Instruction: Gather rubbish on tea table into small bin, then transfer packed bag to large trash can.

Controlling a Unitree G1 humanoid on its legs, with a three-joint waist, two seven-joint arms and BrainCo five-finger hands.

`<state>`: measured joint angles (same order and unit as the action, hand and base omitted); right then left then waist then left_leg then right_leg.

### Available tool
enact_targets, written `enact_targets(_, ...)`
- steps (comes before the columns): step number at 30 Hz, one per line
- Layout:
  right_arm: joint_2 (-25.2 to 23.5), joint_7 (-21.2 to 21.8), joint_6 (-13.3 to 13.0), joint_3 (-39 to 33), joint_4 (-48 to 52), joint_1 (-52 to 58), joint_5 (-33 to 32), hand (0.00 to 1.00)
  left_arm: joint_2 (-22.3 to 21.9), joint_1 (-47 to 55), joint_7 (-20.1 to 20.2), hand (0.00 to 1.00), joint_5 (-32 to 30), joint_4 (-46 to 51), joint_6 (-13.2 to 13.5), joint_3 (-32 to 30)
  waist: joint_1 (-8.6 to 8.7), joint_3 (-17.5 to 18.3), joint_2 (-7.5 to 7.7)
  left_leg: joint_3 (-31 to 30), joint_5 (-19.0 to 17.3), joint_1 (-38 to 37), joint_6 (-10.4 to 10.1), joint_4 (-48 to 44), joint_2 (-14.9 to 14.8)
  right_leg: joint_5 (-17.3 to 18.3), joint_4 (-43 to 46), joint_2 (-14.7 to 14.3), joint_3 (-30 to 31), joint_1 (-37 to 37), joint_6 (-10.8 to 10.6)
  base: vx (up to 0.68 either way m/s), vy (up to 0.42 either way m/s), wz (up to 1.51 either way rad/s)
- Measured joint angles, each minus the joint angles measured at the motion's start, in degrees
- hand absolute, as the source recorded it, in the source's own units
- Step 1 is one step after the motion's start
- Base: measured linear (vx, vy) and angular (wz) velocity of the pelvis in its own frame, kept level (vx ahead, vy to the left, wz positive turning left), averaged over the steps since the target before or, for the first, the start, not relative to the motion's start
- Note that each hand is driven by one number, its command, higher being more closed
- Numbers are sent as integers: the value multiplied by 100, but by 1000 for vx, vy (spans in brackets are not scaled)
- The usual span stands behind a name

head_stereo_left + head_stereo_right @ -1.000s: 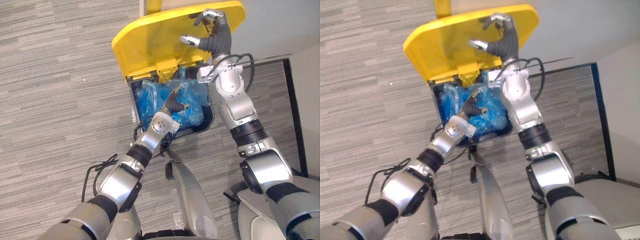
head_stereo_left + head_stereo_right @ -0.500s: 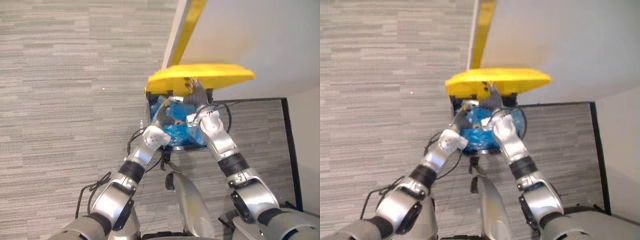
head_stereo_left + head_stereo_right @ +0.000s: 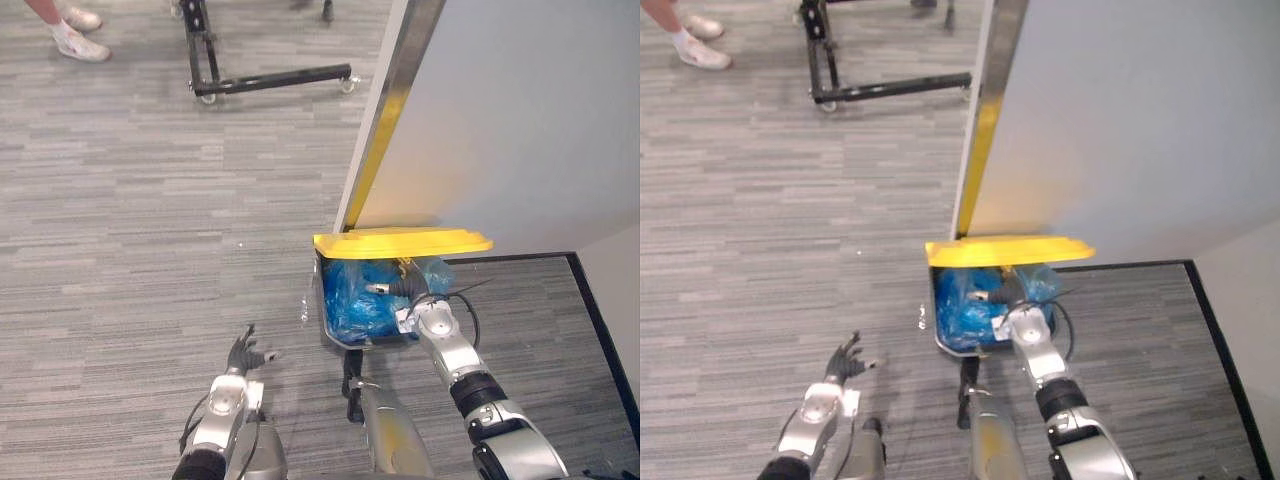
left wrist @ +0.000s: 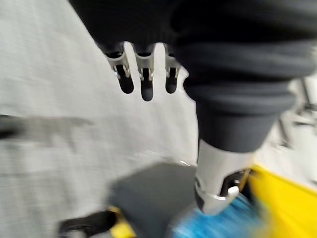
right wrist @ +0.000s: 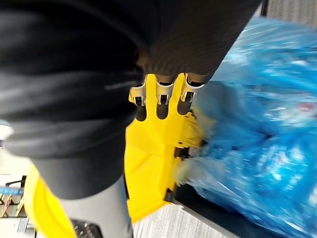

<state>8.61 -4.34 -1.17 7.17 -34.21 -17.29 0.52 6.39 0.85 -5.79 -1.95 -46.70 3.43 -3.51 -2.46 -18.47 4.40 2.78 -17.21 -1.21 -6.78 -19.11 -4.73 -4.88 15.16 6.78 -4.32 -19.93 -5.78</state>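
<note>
Where bag (image 3: 350,302) bulges, right hand (image 3: 402,290), seemingly relaxed

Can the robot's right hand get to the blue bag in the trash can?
Probably yes. The right hand is at the mouth of the trash can, under the yellow lid, right beside the blue bag, with nothing seen between them.

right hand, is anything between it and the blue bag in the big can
Nothing visible does. The right hand reaches in under the yellow lid, fingers straight, right beside the blue bag, which already sits in the trash can. The left hand hangs open over the floor.
</note>
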Motion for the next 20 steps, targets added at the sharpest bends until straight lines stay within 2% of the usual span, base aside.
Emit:
enact_targets(1,-25,2,-19,8,-62,58,41,0,-15,20,2,0,1,-130,-3,-57,1,2,15,19,20,7,39,-60,54,-71,6,30,62,-4,-189,-288,60,-62)
enact_targets(2,-78,22,-18,21,-139,241,218,0,-175,129,20,0,95,-371,2,-329,-42,64,-120,253,53,55,155,-81,-85,-435,-247,19,89,17,-867,-318,20,-60)
enact_targets(3,-178,41,-32,-20,-275,542,428,0,-250,112,-21,0,167,-521,-6,-538,-15,78,-206,374,152,33,141,24,-120,117,1469,142,-164,-300,70,-269,3,-50)
enact_targets(4,-203,44,-28,-22,-339,665,472,0,-249,106,-27,0,174,-558,-12,-540,17,100,-210,351,194,17,133,60,-121,342,1984,176,-161,-333,216,-247,-18,-9)
enact_targets(5,-280,55,-24,-30,-516,1076,654,0,-258,113,-29,0,192,-578,-38,-543,37,186,-246,300,292,13,133,154,-146,885,3190,257,-119,-372,389,-181,-85,-1)
enact_targets(6,-423,84,16,-62,-813,1391,873,0,-267,176,-35,0,204,-579,-45,-595,13,338,-166,309,417,82,81,295,-156,1092,3965,373,5,-339,394,-215,-127,-4)
enact_targets(7,-464,91,30,-71,-894,1464,906,0,-268,195,-35,0,205,-580,-51,-605,10,381,-144,302,447,122,57,312,-165,1129,4099,410,65,-292,380,-157,-203,-11)
enact_targets(8,-605,94,74,-231,-1085,1676,1101,0,-287,211,-33,0,210,-572,-57,-677,5,479,-62,288,508,239,-23,319,-198,1341,4199,444,337,-47,287,-181,-274,-7)
enact_targets(9,-668,84,96,-477,-1318,1812,1260,0,-311,141,-40,0,205,-590,-116,-764,-7,524,-15,221,576,316,-99,366,-280,1743,3749,296,337,214,20,-182,-306,-5)
enact_targets(10,-697,90,83,-599,-1354,1856,1227,0,-352,120,-40,0,205,-606,-140,-812,-4,545,-59,199,633,302,-113,460,-286,1835,3522,237,332,312,-34,-139,-255,-10)
enact_targets(11,-720,-27,117,-893,-1468,1941,1317,0,-433,89,-49,0,204,-688,-147,-904,-8,787,-80,187,785,311,17,704,-274,2207,2636,122,251,598,-2,-17,-195,-27)
enact_targets(12,-678,-87,150,-1026,-1585,1973,1323,0,-521,84,-55,0,205,-693,-139,-908,-85,903,-106,310,858,339,76,745,-226,2455,1917,74,127,808,313,17,-146,-52)
enact_targets(13,-616,-126,178,-1135,-1809,1844,1321,0,-588,38,-62,0,208,-778,-149,-927,-106,869,-239,304,951,291,-37,915,-347,2422,1632,-58,51,884,432,-35,-144,-34)
enact_targets(15,-628,-203,225,-1471,-2017,1855,1236,0,-808,-2,-61,0,221,-898,-158,-953,-27,1057,-390,269,1248,228,111,1306,-449,2174,1232,-189,-71,959,508,-125,-98,4)
enact_targets(16,-609,-250,254,-1609,-2156,1845,1229,0,-941,-18,-58,0,229,-964,-159,-948,11,1147,-436,273,1389,160,153,1492,-465,2052,917,-245,-149,1067,446,-101,-27,14)
enact_targets(18,-616,-277,272,-1713,-2263,1847,1190,0,-960,-6,-34,0,268,-1008,-160,-965,22,1220,-461,279,1419,68,172,1652,-420,1927,563,-323,-189,1230,393,-64,44,15)
enact_targets(20,-627,-293,280,-1773,-2330,1844,1180,0,-894,-6,-41,0,328,-1008,-159,-1061,9,1285,-454,278,1524,68,88,1790,-430,1791,372,-358,-181,1257,352,-29,49,3)
